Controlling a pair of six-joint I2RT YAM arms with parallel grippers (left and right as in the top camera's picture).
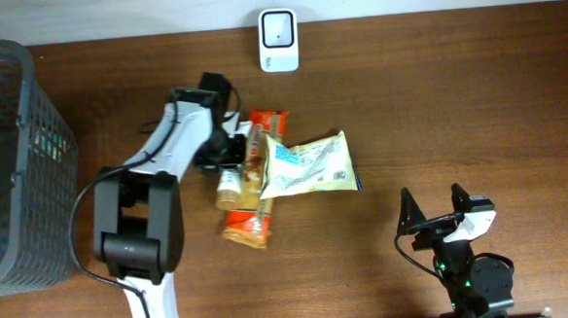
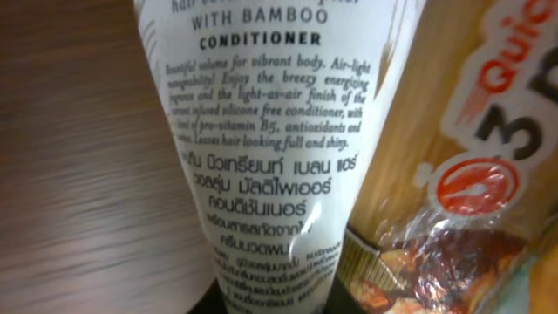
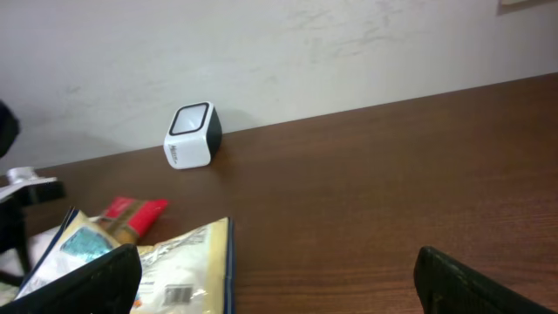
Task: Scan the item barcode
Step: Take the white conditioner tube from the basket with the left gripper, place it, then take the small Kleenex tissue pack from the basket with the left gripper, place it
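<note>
white bamboo conditioner tube (image 2: 261, 148) lies mid-bench on the dark wood bench (image 1: 456, 92), against an orange snack pack (image 1: 248, 224), well apart from the white barcode scanner (image 1: 277, 28) by the wall. left jaws sit at the tube's upper end, hidden; cannot tell their state. right jaws stand wide open, empty.

Soft, even light falls from above on the dark brown wooden table (image 1: 456, 92); shadows there are faint and short; the overhead view is sharp, slightly grainy; the left wrist view is mostly in focus on the tube; the white plastic conditioner tube (image 2: 261, 157) shows pale glare and blurred lower print; the glossy orange snack wrapper (image 2: 488, 174) glints, smeared; the right wrist view is mildly hazy.
</note>
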